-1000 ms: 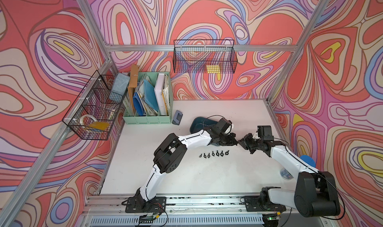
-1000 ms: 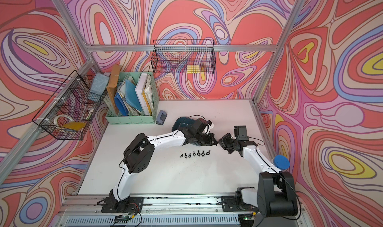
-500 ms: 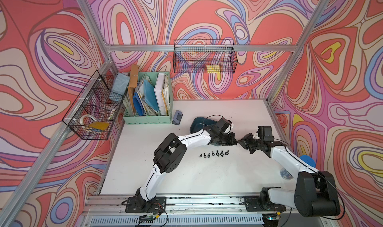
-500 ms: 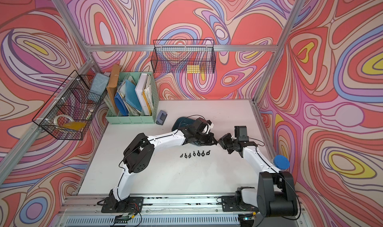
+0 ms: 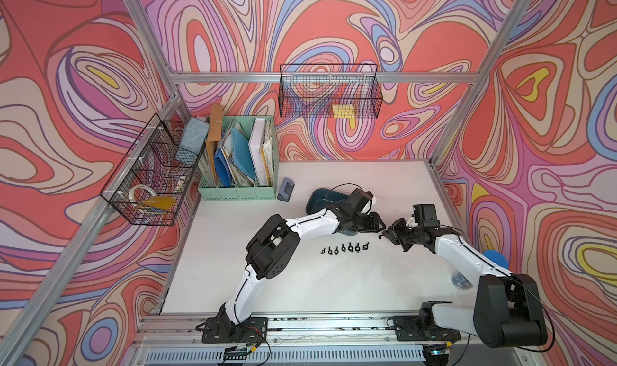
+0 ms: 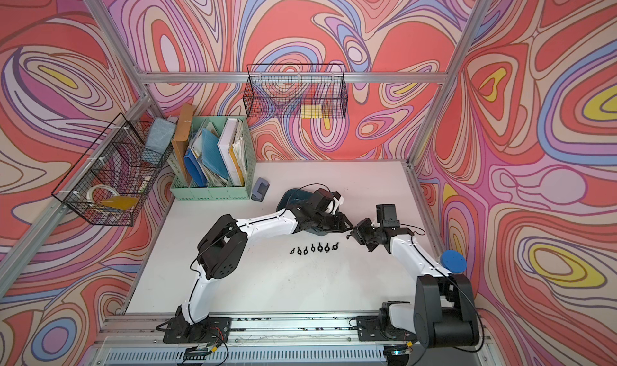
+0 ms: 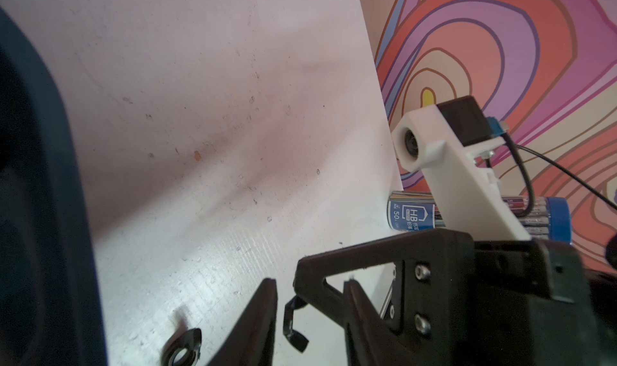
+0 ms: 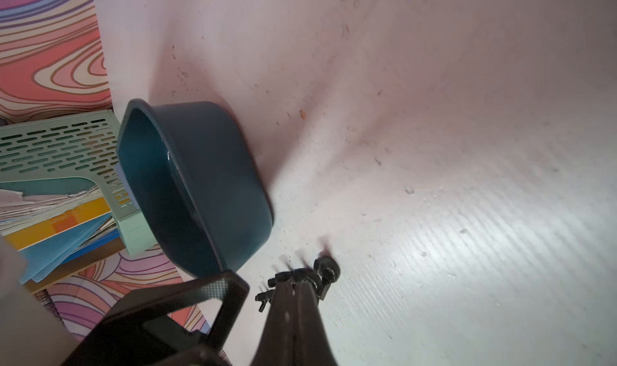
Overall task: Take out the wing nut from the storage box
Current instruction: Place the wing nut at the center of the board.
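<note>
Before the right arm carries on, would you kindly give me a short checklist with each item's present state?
1. Right gripper shut on the wing nut: ok.
2. Left gripper open, jaws apart either side of that nut: ok.
3. Row of wing nuts lying on the table, with bare table beyond the end nearest the right gripper: ok.
4. Storage box upright on the table: ok.
5. More nuts remaining inside the box: cannot tell, the interior is dark.
</note>
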`<act>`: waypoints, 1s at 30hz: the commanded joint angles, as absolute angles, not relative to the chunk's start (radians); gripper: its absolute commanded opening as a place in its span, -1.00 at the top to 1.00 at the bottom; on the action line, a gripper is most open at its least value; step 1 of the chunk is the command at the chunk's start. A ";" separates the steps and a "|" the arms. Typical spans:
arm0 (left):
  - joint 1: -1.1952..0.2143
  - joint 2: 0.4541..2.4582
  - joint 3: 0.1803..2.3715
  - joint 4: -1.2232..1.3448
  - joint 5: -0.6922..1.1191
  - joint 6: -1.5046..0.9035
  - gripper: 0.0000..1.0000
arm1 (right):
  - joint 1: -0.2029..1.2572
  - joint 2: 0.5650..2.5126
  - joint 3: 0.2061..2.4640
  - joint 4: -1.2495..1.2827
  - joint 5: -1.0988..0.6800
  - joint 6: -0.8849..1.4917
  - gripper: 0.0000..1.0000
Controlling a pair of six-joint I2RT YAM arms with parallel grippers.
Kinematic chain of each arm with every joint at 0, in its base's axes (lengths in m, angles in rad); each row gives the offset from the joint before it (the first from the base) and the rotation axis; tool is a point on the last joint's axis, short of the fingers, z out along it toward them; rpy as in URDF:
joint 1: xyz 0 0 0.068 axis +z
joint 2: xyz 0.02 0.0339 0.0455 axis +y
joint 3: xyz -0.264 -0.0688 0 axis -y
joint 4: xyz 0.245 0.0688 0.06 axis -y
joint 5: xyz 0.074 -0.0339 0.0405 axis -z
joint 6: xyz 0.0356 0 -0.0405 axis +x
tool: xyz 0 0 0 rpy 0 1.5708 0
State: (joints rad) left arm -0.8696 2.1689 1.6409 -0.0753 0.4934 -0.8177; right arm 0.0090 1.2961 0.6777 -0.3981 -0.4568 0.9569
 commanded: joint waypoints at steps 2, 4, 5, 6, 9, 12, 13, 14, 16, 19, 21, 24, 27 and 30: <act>-0.826 2.064 1.580 -0.071 0.447 -0.786 0.00 | 0.012 1.333 0.746 -0.520 -0.356 0.798 1.00; -0.807 2.032 1.558 -0.081 0.429 -0.778 -0.20 | 0.012 1.348 0.760 -0.546 -0.329 0.752 1.00; -0.797 2.013 1.546 -0.088 0.419 -0.771 -0.20 | 0.012 1.360 0.766 -0.558 -0.319 0.736 1.00; -0.789 1.996 1.537 -0.096 0.409 -0.763 -0.24 | 0.012 1.371 0.774 -0.566 -0.311 0.723 1.00; -0.766 1.938 1.512 -0.139 0.361 -0.730 -0.48 | 0.017 1.415 0.788 -0.579 -0.302 0.691 1.00; -0.745 1.887 1.483 -0.171 0.308 -0.709 -0.97 | 0.039 1.446 0.799 -0.584 -0.279 0.678 1.00; -0.739 1.874 1.473 -0.177 0.296 -0.706 -0.98 | 0.051 1.455 0.803 -0.588 -0.270 0.677 1.00; -0.730 1.859 1.461 -0.183 0.287 -0.703 -0.98 | 0.068 1.463 0.812 -0.592 -0.258 0.677 1.00; -0.712 1.838 1.443 -0.188 0.279 -0.701 -0.98 | 0.097 1.483 0.828 -0.598 -0.235 0.679 1.00; -0.694 1.811 1.421 -0.204 0.261 -0.696 -0.98 | 0.138 1.507 0.849 -0.601 -0.208 0.688 1.00; -0.688 1.795 1.412 -0.215 0.243 -0.690 -0.98 | 0.170 1.531 0.865 -0.603 -0.187 0.690 1.00; -0.686 1.777 1.401 -0.222 0.223 -0.683 -0.98 | 0.210 1.562 0.887 -0.609 -0.161 0.695 1.00; -0.684 1.766 1.397 -0.234 0.212 -0.677 -0.97 | 0.237 1.589 0.904 -0.607 -0.141 0.698 1.00; -0.683 1.757 1.387 -0.238 0.202 -0.675 -0.98 | 0.259 1.613 0.926 -0.610 -0.132 0.698 1.00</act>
State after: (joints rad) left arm -0.6865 1.8061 1.3994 -0.2058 0.2344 -0.7017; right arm 0.2409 1.5906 0.8959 -0.5983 -0.1753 0.6998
